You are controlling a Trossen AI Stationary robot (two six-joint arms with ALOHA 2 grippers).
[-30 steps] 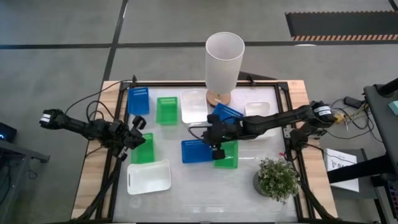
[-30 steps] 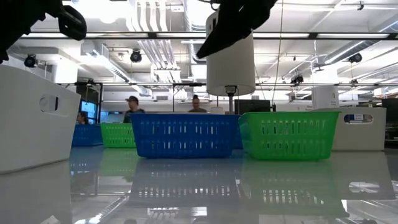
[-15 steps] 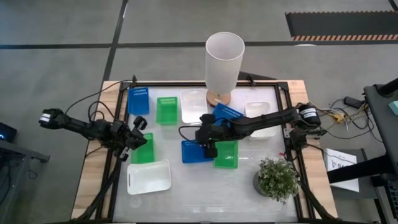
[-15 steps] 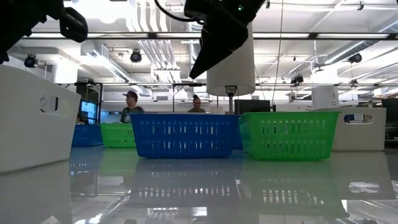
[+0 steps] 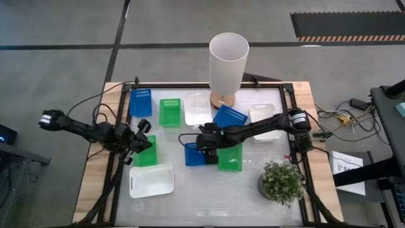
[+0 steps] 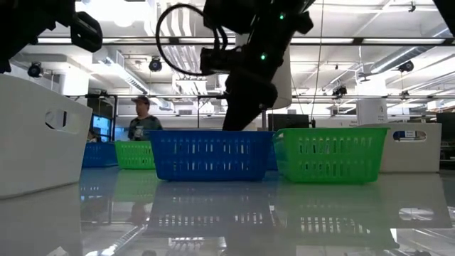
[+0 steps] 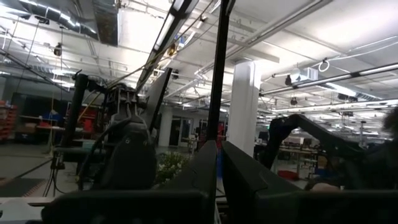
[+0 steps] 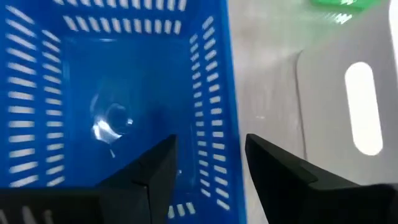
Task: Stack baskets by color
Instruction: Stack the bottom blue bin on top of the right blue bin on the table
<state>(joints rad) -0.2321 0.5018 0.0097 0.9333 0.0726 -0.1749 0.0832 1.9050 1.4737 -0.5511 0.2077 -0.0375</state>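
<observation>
Blue, green and white baskets are spread over the table. One blue basket (image 5: 193,156) stands on its base at mid-table beside a green one (image 5: 230,158). My right gripper (image 5: 193,144) hangs open and slanted down over the blue basket (image 8: 118,99). Its fingers stand on either side of the far long wall (image 8: 214,118), one over the inside and one outside, touching nothing. In the low view the gripper (image 6: 238,117) dips behind the basket's rim (image 6: 210,133). My left gripper (image 5: 140,134) waits shut at the left, above another green basket (image 5: 147,154), pointing up into the room (image 7: 219,168).
A tall white cylinder (image 5: 226,63) stands at the far middle and a potted plant (image 5: 281,180) at the near right. Other baskets: blue (image 5: 140,102), green (image 5: 169,112), white (image 5: 197,107), tilted blue (image 5: 230,117), white (image 5: 262,120), white (image 5: 152,180). People show in the room behind.
My right gripper has come down from above the green and blue pair to the blue basket, tipping further nose-down. The baskets have stayed in place.
</observation>
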